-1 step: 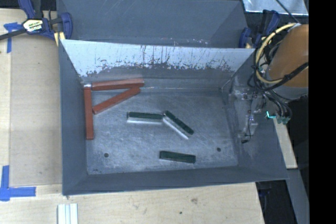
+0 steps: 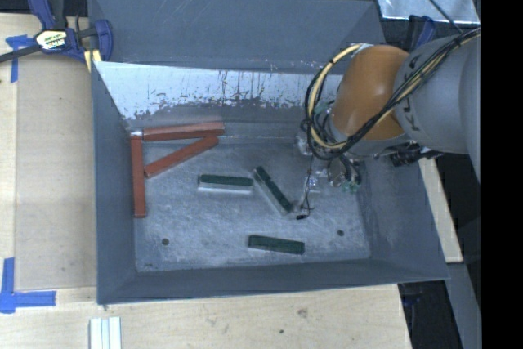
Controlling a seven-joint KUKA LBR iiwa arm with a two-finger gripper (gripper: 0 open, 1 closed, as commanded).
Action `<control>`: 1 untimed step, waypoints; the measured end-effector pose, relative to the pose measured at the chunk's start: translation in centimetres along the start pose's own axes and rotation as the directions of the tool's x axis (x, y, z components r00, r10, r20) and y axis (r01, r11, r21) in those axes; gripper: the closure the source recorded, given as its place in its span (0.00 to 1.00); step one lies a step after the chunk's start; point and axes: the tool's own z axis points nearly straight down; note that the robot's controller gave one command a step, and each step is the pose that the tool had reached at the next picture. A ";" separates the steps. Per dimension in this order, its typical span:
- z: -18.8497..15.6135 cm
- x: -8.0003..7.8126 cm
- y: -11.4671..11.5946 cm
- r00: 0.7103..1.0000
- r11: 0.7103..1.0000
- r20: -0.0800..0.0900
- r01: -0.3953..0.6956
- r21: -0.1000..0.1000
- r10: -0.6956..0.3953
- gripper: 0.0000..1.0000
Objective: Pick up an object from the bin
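Right of bin (image 2: 114, 200) floor's middle: gripper (image 2: 305, 207) low at floor, just beside lower end of slanted dark green bar (image 2: 271, 188), toward right wall. Contact unclear. Gripper spread or closed: cannot tell, tip thin and dark. Red-brown sticks (image 2: 176, 145) well apart, back-left corner.

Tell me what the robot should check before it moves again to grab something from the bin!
1. Something lies by the low end of the arm: ok, the tilted dark green bar.
2. That bar is apart from the level green bar on its left: cannot tell, their ends are close.
3. Front green bar out of the way: ok.
4. Red-brown bars out of the way: ok, far left.
5. Tilted bar lifted yet: not ok, it lies on the bin floor.
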 end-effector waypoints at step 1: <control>-3.2 2.0 4.7 0.963 0.963 0.002 -0.269 0.003 0.269 0.00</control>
